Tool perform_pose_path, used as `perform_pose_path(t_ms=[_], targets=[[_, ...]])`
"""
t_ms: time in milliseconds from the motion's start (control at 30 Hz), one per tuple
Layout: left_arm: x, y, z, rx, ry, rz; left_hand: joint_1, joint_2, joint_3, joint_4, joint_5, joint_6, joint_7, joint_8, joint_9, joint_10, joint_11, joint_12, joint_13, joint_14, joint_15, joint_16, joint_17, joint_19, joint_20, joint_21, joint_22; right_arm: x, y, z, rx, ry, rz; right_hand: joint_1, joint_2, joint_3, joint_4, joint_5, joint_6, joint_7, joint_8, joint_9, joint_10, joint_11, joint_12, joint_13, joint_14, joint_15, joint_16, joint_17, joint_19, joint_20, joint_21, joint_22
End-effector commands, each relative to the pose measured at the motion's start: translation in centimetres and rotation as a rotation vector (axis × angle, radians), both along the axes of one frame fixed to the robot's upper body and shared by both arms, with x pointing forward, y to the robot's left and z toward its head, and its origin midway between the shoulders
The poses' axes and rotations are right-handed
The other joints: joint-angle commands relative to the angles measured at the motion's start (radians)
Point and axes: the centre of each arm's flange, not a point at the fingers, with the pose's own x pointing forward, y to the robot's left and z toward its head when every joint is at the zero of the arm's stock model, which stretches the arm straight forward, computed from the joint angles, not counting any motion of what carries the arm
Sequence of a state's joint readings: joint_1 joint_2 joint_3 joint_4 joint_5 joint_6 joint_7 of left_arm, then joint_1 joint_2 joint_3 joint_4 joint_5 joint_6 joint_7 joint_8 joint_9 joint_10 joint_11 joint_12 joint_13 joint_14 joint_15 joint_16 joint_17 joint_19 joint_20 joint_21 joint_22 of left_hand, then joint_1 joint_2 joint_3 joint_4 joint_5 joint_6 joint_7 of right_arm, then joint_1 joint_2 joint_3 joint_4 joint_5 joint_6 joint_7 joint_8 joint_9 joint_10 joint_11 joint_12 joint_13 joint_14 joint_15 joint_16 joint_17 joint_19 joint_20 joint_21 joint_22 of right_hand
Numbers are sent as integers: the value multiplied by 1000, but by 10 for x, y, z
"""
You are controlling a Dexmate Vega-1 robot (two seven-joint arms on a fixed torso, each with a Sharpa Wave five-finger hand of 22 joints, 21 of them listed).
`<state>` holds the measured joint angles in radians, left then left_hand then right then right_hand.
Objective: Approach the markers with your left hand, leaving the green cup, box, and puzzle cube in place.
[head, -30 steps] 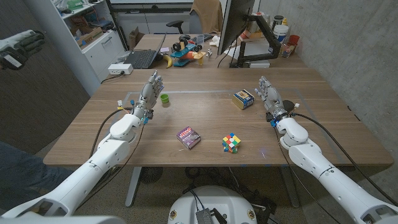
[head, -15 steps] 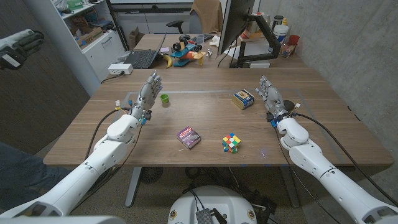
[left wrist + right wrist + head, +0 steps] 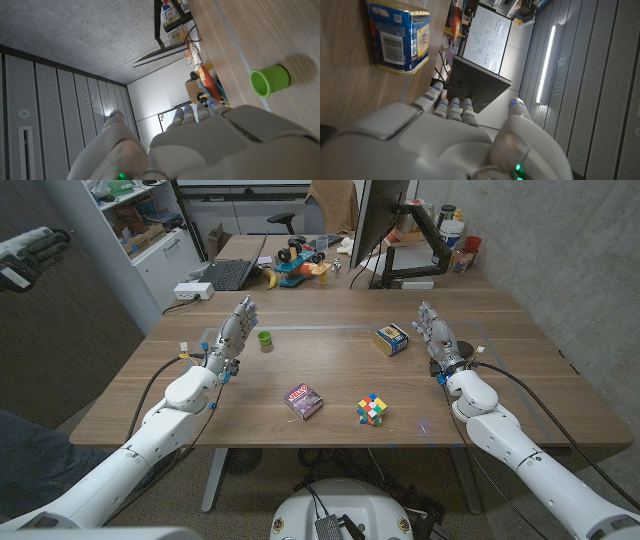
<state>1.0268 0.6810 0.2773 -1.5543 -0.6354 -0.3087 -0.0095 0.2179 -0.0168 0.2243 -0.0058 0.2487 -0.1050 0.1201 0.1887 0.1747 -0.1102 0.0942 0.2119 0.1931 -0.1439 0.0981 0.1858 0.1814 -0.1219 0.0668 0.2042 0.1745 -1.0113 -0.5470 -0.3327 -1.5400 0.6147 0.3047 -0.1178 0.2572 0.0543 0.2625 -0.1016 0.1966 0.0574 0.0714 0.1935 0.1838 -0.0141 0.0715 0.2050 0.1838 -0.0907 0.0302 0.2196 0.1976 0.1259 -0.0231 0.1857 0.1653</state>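
The long brown wooden table [image 3: 330,370] carries everything here, and near its front middle lies the small flat dark purple pack of markers [image 3: 302,401], red printing on its top face, sitting at an angle. Just to its right rests the multicoloured puzzle cube [image 3: 371,409], and farther back on the right stands the blue and yellow printed box [image 3: 391,338], its barcode side showing in the right wrist view [image 3: 397,36]. The small bright green plastic cup [image 3: 264,339] stands upright toward the back left; from the left wrist view [image 3: 269,81] its mouth looks hollow, though the inside is hard to judge. The white left hand [image 3: 236,328] is up just beside that cup, fingers straight and apart, holding nothing, well short of the markers. The white right hand [image 3: 433,334] stands near the box, fingers spread, nothing in it. Against a second ago, the left forearm has slid a touch toward the table's left side; the four things sit where they were.
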Motion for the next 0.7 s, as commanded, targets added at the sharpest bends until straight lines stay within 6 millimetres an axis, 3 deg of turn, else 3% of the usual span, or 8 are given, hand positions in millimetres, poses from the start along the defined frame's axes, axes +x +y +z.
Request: perform_pose_path(t_ms=[33,700], targets=[[-14,7,0,31,-34,10,15,3,4,-7,1,10,11,5,4,4,1,5,1,6,6,8,3,-1,8,-2,3,-2,3,-1,6,-6,-3,11,6,-1,-4,6,6,-2,9,5,6,1,2,4,3,-2,2,2,7,2,5,3],[-28,26,-5,54,-44,45,30,8,7,-17,0,11,12,5,4,6,5,5,1,10,12,8,3,0,20,-3,4,-4,8,0,10,-14,-7,15,9,-1,-8,6,10,-3,8,5,19,1,3,5,5,-2,-1,1,8,2,5,3]])
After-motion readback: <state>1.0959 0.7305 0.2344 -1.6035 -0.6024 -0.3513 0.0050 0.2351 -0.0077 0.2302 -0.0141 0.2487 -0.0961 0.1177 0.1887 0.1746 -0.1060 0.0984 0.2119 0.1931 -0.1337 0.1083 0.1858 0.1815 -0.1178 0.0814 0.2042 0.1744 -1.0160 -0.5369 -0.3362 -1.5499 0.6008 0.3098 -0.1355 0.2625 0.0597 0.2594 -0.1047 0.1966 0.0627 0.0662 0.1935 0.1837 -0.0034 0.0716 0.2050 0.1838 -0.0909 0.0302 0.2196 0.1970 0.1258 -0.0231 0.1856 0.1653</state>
